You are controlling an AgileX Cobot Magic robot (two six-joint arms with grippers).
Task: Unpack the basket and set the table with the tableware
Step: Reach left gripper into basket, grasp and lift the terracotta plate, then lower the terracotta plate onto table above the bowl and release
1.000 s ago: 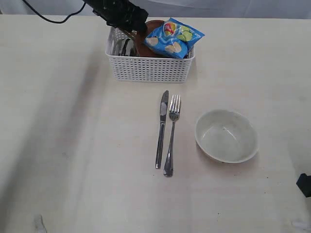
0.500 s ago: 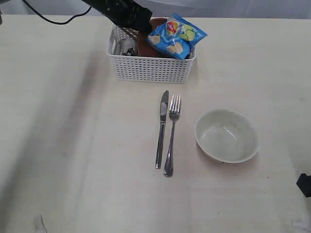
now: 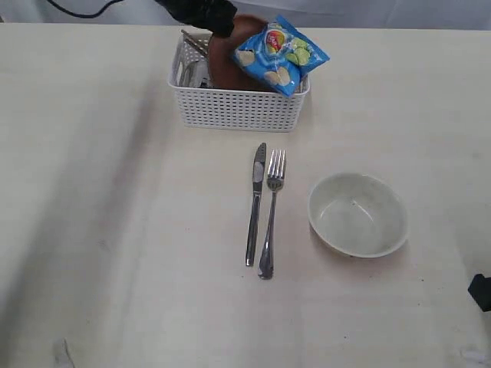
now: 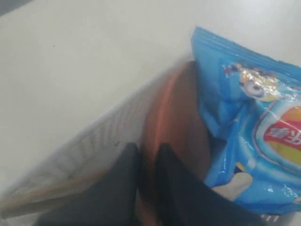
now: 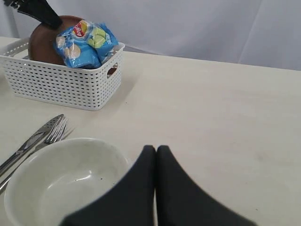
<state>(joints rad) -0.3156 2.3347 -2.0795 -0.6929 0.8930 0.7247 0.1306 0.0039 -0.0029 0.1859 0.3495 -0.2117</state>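
Plate (image 3: 224,65) raised upright | table (image 3: 115,230) pale beige | backdrop (image 5: 211,28) white

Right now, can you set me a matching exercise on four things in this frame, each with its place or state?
Things:
1 brown plate
2 blue chip bag
3 bowl
4 knife

Places or states:
A empty, upright on the table
B pinched at its rim by the left end effector
C flat on the table, alongside the fork
D leaning on the plate, in the basket

Pairs: 1-B; 2-D; 3-A; 4-C
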